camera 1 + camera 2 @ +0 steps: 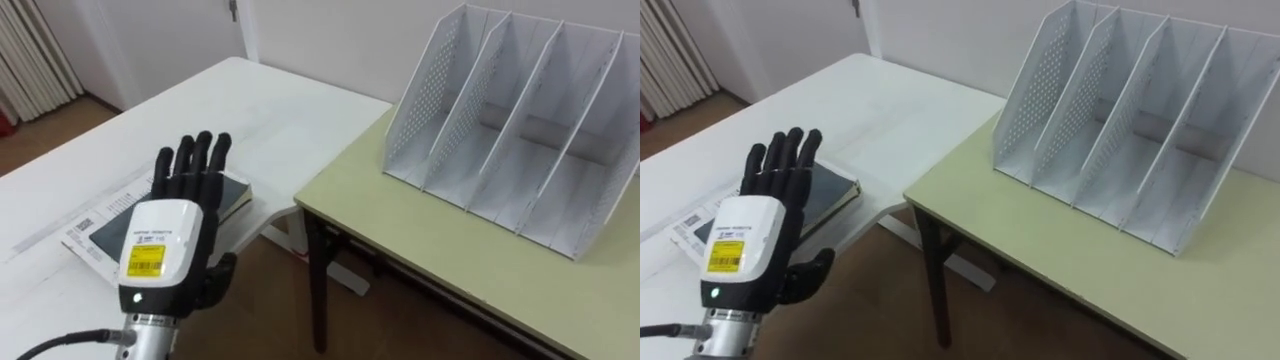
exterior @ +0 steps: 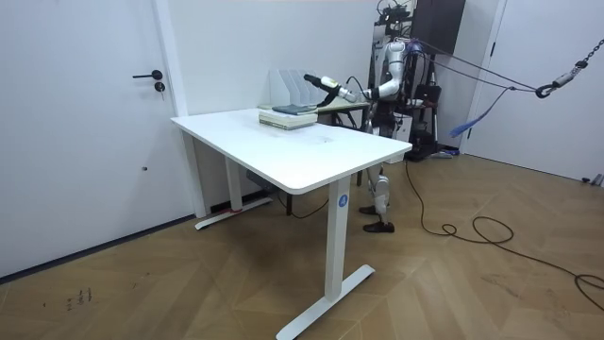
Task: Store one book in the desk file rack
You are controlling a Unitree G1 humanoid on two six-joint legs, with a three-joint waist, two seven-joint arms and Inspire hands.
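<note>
The dark-covered book [image 1: 833,190] is seen flat on a white printed book [image 1: 88,232] on the white table [image 1: 250,110]. It lies well apart from the white perforated file rack [image 1: 520,110], which is set on the pale green desk [image 1: 400,220]. Over the book, the left hand [image 1: 175,235] is held with fingers straight and slightly spread (thumb out sideways).

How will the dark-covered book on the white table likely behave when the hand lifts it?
The book lies flat and looks thin with a firm cover, so it probably stays stiff, not floppy. Its smooth-looking cover may slip under the open left hand. It rests on a white printed item, which could slide along if pushed.
</note>
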